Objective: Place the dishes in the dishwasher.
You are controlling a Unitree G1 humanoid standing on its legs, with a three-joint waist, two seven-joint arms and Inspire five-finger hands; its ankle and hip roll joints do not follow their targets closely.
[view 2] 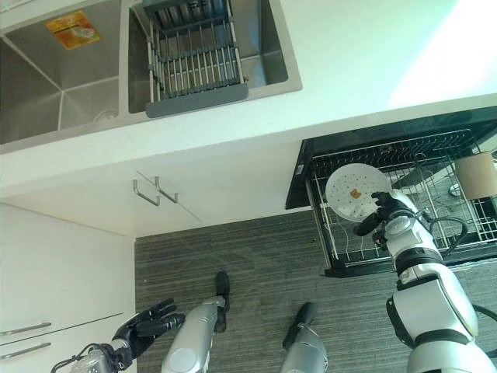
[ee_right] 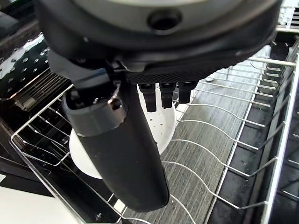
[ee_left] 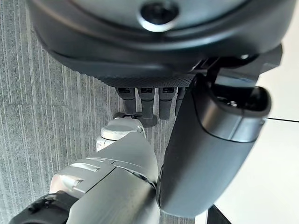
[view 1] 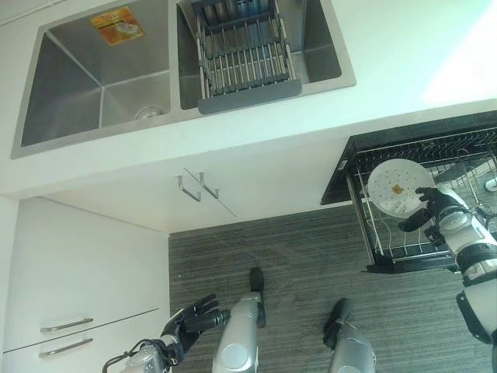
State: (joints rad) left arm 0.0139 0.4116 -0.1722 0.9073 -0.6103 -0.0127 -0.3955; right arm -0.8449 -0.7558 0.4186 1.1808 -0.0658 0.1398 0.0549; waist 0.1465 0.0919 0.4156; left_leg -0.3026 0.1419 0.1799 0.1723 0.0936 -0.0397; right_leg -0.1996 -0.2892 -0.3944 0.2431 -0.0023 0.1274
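A white round plate [view 1: 396, 190] with a small orange spot stands tilted on edge over the left end of the pulled-out dishwasher rack [view 2: 334, 233]. My right hand [view 1: 439, 206] is open at the plate's edge. In the right wrist view the thumb crosses the plate's [ee_right: 166, 126] face, the fingers show in front of it, and the rack's wires [ee_right: 224, 140] spread below. My left hand [view 1: 190, 318] hangs low by the cabinet with its fingers [ee_left: 147, 100] relaxed and nothing in it.
A double sink sits in the white counter: its left basin [view 1: 93, 78] holds a yellow sticker, its right basin a wire drain rack [view 1: 245, 54]. Cabinet handles [view 1: 198, 186] jut out below. Drawers [view 1: 66, 326] stand at lower left. A pale cup [view 2: 475, 175] sits far right in the dishwasher rack.
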